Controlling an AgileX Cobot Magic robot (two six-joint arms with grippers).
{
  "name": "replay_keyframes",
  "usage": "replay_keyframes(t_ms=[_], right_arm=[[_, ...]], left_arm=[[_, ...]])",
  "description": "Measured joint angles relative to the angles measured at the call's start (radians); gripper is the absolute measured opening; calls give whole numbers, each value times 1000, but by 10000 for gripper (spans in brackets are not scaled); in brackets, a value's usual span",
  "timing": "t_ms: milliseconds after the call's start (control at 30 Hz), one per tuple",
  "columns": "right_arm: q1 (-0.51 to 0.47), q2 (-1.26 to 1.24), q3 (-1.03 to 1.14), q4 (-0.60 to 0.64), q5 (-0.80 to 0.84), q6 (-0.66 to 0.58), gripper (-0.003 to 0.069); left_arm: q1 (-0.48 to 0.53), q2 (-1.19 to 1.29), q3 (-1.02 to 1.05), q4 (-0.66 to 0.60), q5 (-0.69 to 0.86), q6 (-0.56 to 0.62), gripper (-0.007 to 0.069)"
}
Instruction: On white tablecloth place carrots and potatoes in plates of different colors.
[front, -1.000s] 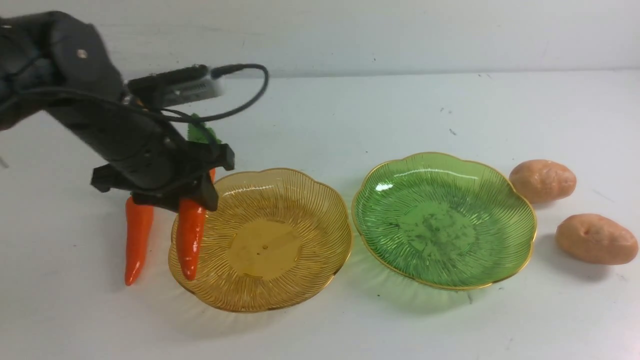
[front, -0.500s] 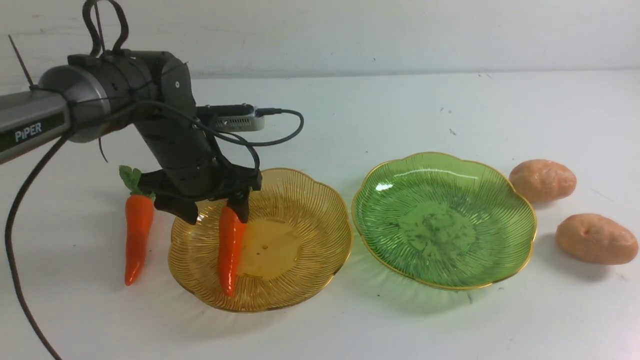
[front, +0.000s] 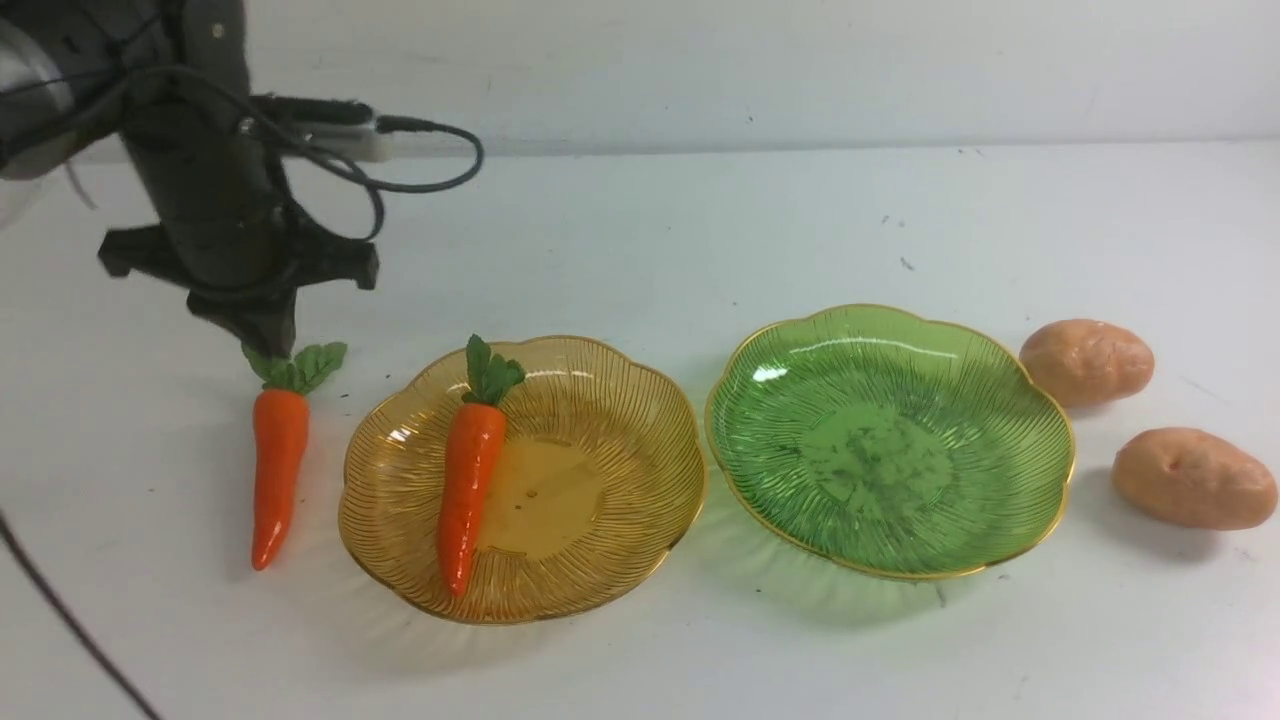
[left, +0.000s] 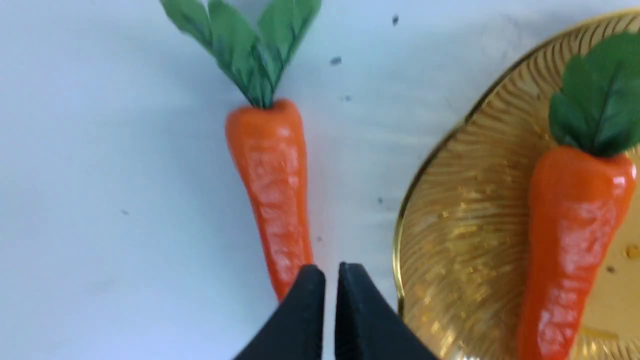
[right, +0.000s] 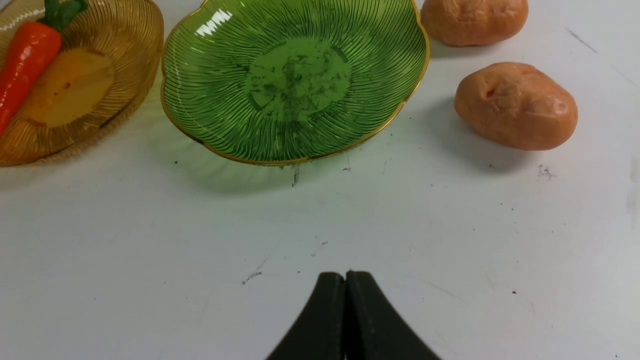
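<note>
One carrot (front: 468, 490) lies in the amber-yellow plate (front: 610, 450), leaves pointing away from me. The other carrot (front: 277, 470) lies on the white tablecloth (front: 700, 220) just left of that plate. My left gripper (front: 260, 338) is almost shut and empty, moving over that carrot's green leaves. In the left wrist view its tips (left: 330, 272) are over the carrot's (left: 272, 185) thin end, beside the amber plate (left: 450, 240). The green plate (front: 890, 440) is empty. Two potatoes (front: 1085, 360) (front: 1190, 478) lie right of it. My right gripper (right: 345, 277) is shut and empty above bare cloth, out of the front view.
The right wrist view shows the green plate (right: 295, 75), both potatoes (right: 474, 20) (right: 516, 105) and part of the amber plate (right: 125, 50) with its carrot (right: 25, 60). A pale wall stands behind the table. The left arm's cable trails at the front left.
My left gripper let go of the carrot in the amber plate, moved left over the other carrot's leaves, and its jaws almost closed. The carrot now lies flat in the plate.
</note>
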Motion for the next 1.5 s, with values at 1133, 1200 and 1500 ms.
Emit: replay_keyframes(t_ms=[1133, 1200, 1500], right_arm=[[0, 0, 0, 1, -48, -4, -15], [0, 0, 0, 2, -52, -4, -15], [0, 0, -1, 3, -59, -4, -15]], left_arm=[[99, 44, -142, -127, -11, 119, 188], [80, 15, -178, -193, -11, 124, 188], [-161, 135, -194, -327, 11, 172, 238]])
